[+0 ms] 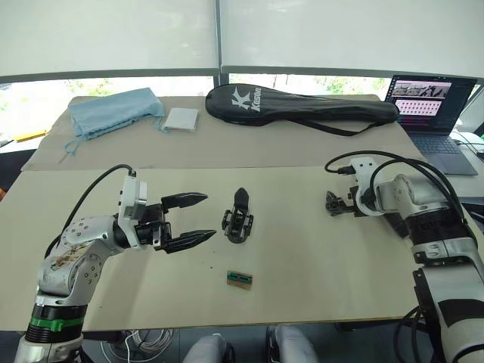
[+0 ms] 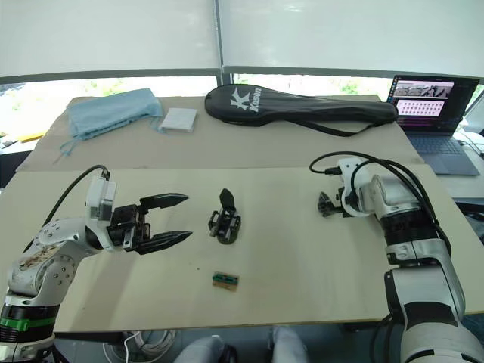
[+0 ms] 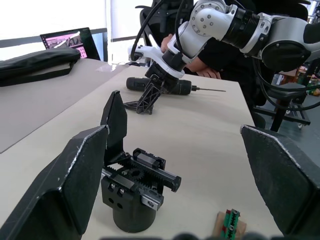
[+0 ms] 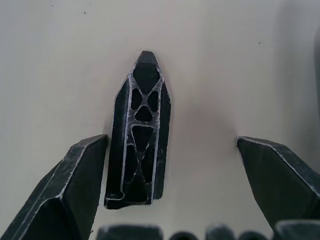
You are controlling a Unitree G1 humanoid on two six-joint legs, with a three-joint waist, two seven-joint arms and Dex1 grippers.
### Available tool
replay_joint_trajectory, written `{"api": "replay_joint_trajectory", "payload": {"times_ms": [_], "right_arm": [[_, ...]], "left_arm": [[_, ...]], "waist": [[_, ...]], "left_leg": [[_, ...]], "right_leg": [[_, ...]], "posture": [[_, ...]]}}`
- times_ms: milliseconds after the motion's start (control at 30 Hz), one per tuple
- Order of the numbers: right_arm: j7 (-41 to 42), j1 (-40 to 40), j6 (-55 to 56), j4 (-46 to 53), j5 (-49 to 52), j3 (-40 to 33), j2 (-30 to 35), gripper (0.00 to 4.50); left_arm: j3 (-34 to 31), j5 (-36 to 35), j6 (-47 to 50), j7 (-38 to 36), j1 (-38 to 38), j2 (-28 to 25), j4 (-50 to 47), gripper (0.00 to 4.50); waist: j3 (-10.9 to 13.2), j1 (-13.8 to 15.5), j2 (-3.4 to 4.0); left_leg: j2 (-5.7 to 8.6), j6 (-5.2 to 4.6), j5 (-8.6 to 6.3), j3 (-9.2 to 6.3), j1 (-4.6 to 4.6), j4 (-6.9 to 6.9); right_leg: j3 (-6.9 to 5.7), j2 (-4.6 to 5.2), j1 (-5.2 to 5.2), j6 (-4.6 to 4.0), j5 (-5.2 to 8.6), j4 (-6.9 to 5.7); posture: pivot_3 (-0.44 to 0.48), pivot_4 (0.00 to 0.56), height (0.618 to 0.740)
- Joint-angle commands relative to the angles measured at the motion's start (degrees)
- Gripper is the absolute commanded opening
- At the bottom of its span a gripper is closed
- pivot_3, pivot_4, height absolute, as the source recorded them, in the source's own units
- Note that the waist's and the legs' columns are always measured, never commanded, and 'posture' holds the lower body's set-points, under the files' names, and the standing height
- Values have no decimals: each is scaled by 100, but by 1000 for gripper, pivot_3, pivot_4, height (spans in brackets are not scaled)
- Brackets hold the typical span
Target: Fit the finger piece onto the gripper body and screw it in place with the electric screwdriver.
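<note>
One finger piece, one gripper body, one screwdriver on the table, and both our grippers spread apart, clamping nothing.

We see the finger piece [image 4: 138,135] lying flat between the right gripper's [image 4: 172,185] parted fingers, nearer one of them; its long axis runs along those fingers and its tip points away from the wrist. The right gripper stands well to the right of the gripper body [image 1: 238,219]. The body stands upright on its round base, its single finger pointing up, just beyond the tips of the left gripper [image 1: 190,220], whose fingers aim at it. The screwdriver [image 3: 159,85] lies on its side just behind the right gripper, bit pointing away from the body. One small green-and-tan block [image 1: 240,279] lies near the body.
</note>
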State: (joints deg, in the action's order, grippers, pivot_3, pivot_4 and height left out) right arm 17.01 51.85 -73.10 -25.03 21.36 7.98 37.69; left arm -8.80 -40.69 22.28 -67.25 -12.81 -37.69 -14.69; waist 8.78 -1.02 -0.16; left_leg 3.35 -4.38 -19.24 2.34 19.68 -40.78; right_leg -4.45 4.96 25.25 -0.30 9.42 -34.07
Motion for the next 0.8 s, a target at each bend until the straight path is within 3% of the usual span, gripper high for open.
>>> {"api": "replay_joint_trajectory", "payload": {"times_ms": [33, 267, 533, 600, 700, 800], "right_arm": [[118, 62, -164, 65, -172, -17, -93, 3660], [456, -31, -537, 444, -170, 66, -158, 1220], [883, -406, -242, 1258, -128, -214, 50, 1144], [1151, -738, 574, 1926, -174, -379, 277, 1144], [1543, -1417, 2190, 3738, -58, -1104, 419, 1144], [1558, -1739, 3066, 4528, -222, -1169, 336, 1144]], "left_arm": [[-170, -135, -9, 61, 82, -56, -257, 4500], [-189, -123, -41, 69, 74, -75, -200, 4500], [-338, -394, 163, 455, -188, 146, -88, 4500], [-478, -654, 381, 802, -304, 270, -107, 4500], [-653, -1440, 1169, 2001, -662, 665, -189, 4500], [-771, -1762, 1422, 2693, -977, 956, -186, 4500]], "waist": [[0, -4, 0], [0, 9, 1], [1, 16, 2], [2, 20, 2], [14, 69, 18], [16, 56, 14]], "left_leg": [[-2, 1, -1, 0, -10, 3], [-4, 7, -4, 0, -29, 5], [-5, 6, -3, -1, -28, 8], [-5, 5, -3, -1, -28, 8], [1, 5, -3, -11, -18, 6], [1, 6, -3, -11, -18, 5]], "right_leg": [[3, -1, -7, -3, 2, 0], [12, -2, -16, -8, 5, -5], [13, -4, -14, -9, 6, -5], [16, -2, -14, -9, 5, -5], [17, 0, -6, -3, 8, -6], [21, -2, -4, -2, 8, -10]], "posture": [[0, 150, 740], [0, 150, 740], [0, 150, 740], [0, 150, 740], [0, 150, 740], [0, 150, 740]]}}
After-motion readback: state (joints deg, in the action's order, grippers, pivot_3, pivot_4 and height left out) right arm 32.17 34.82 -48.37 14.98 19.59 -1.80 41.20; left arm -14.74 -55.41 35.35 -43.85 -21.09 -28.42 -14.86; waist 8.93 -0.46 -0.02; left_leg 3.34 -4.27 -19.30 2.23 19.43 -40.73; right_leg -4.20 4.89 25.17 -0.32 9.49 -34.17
